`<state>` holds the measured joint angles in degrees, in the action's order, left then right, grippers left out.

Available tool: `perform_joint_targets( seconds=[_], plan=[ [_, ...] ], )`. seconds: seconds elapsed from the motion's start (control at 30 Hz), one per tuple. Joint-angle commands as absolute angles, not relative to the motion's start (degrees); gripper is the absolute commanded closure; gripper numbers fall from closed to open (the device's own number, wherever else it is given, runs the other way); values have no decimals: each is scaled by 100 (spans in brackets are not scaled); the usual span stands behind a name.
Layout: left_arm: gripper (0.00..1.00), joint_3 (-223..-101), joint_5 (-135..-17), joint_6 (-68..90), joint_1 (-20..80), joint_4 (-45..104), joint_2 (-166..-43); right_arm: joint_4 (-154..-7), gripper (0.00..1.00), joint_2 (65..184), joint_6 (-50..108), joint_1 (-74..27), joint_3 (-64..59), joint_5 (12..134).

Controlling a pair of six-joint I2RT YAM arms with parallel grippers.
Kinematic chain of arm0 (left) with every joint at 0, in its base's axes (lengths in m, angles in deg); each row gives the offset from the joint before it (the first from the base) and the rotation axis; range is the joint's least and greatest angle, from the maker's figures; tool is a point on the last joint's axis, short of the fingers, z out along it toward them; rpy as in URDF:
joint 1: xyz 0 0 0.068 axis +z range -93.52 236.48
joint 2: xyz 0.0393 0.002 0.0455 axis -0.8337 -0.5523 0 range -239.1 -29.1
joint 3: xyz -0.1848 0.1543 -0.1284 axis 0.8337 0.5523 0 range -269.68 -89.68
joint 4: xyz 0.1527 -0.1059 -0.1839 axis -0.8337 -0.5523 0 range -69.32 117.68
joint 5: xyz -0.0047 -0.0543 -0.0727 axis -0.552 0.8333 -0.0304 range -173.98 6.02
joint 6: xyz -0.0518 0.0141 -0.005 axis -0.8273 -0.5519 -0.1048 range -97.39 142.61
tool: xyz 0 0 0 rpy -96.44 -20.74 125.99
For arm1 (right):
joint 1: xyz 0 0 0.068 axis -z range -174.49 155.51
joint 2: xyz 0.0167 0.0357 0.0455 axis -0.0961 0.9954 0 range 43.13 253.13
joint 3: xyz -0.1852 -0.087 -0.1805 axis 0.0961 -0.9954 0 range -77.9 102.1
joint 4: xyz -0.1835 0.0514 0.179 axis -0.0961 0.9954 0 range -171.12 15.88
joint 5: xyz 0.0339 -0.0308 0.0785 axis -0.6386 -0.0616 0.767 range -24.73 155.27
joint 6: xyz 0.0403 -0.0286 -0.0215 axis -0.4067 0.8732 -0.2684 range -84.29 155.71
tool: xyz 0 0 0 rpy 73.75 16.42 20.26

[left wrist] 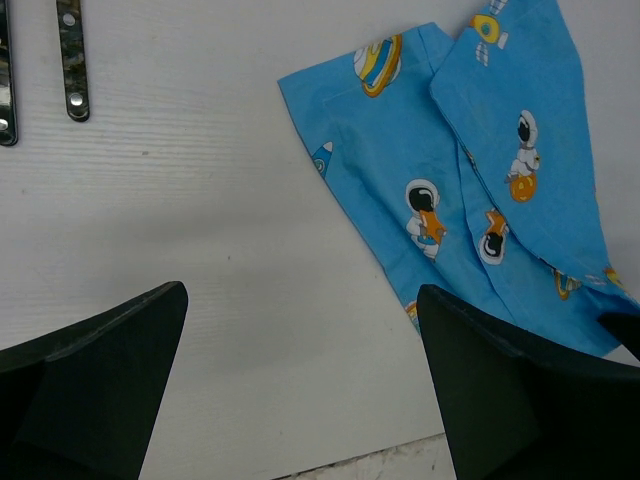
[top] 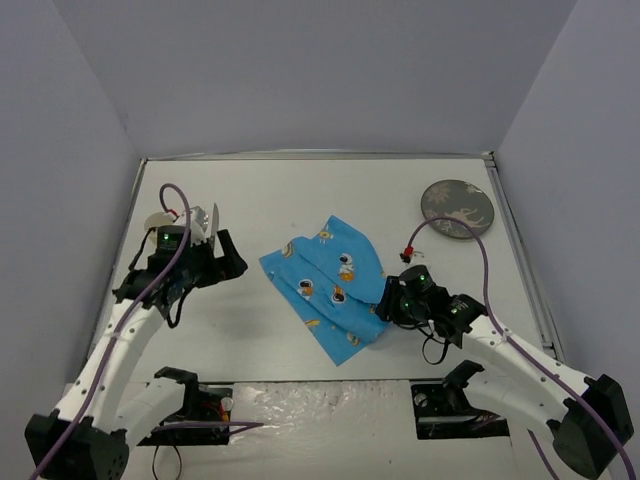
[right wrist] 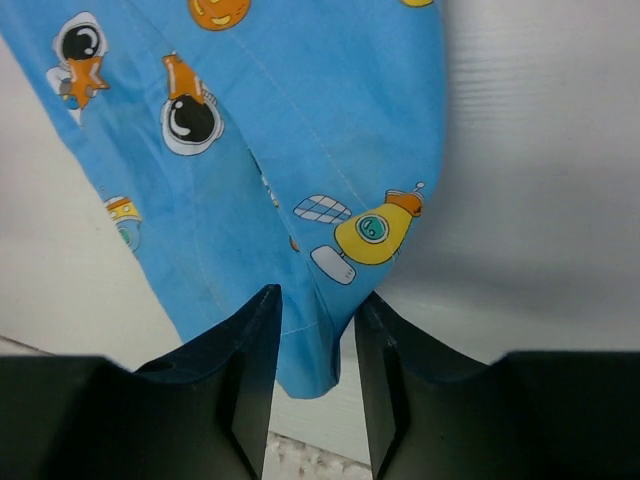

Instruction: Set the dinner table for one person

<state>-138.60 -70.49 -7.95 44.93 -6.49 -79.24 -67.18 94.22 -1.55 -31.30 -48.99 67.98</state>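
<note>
- Two arms reach over the white table (top: 300, 190) in the top view, and a blue placemat (top: 335, 285) printed with space cartoons lies crumpled and folded on the table's middle.
- Left of the placemat, the left gripper (top: 232, 262) points toward it without touching it; this view does not show how its fingers stand.
- At the placemat's near right edge sits the right gripper (top: 382, 305).
- Far right of the placemat, near the table's back corner, rests a dark round plate (top: 458, 210).
- Some cutlery (top: 205, 220) lies left of the placemat, beyond the left arm.
- From the left wrist, the left gripper (left wrist: 300, 300) has its fingers (left wrist: 100, 370) spread wide over bare table (left wrist: 200, 220), holding nothing.
- The placemat (left wrist: 470, 180) lies ahead, reaching the inner side of one finger.
- Two metal cutlery handles (left wrist: 72, 60) show at the far corner, well away from the placemat.
- From the right wrist, the right gripper (right wrist: 315, 330) has its fingers (right wrist: 250, 380) a little apart, letting go of a folded edge of the placemat (right wrist: 250, 120).
- The table (right wrist: 540, 200) is bare on one side of the placemat.
</note>
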Motion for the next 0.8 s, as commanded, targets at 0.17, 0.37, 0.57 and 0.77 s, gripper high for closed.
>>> perform_joint_targets(
  seconds=[0.17, 0.37, 0.57, 0.77],
  plan=[
    [9, -14092, -7761, -1524, 3891, 1089, -9842, -6774, 34, 10121, 1004, -3278, -3172, 5695],
    [15, -14341, -7948, -1571, 3872, 1465, -10973, -7071, 34, 11700, 2105, -3629, -1989, 5716],
    [24, -14716, -8125, -1571, 3912, 1379, -11739, -7410, 37, 13219, 3195, -4176, -916, 5806],
    [26, -14170, -8289, -1756, 3987, 1492, -11253, -7963, 37, 14450, 3985, -4398, -221, 5907]
  ],
)
